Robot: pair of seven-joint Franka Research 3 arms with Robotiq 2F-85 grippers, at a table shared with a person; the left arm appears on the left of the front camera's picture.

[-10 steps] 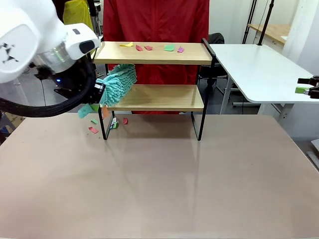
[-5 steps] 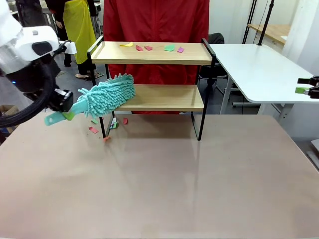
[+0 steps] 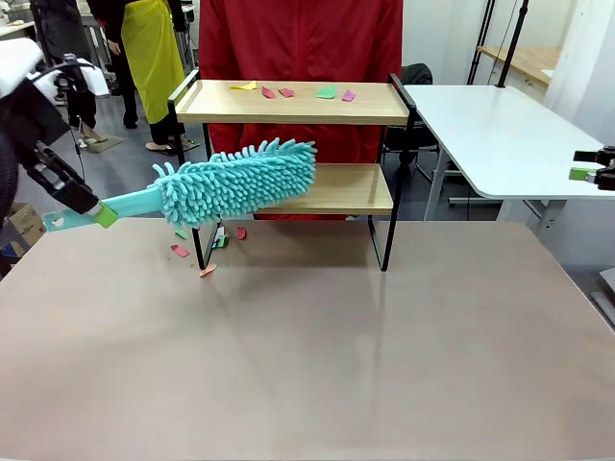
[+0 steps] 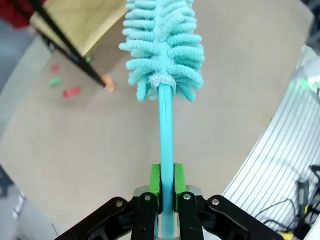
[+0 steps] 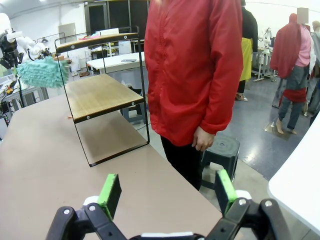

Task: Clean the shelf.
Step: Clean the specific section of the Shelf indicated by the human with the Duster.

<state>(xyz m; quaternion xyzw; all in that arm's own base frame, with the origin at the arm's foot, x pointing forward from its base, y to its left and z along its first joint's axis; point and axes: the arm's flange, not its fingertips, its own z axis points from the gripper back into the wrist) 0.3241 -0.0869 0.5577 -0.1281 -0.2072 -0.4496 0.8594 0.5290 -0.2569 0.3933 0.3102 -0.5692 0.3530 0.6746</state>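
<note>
The green pads of the left gripper are seen clamped tight on the thin handle of a fluffy teal chenille duster; from the fingers its long axis is carried rightward and slightly upward; the head is held at the left end of the two-tier shelf of light wooden boards on a black metal frame, at a height between the boards; small coloured paper scraps are seen on the top board, above the head, so a lift is judged necessary; the right gripper, spread wide and empty, is seen well apart, so the left arm is judged nearer.
</note>
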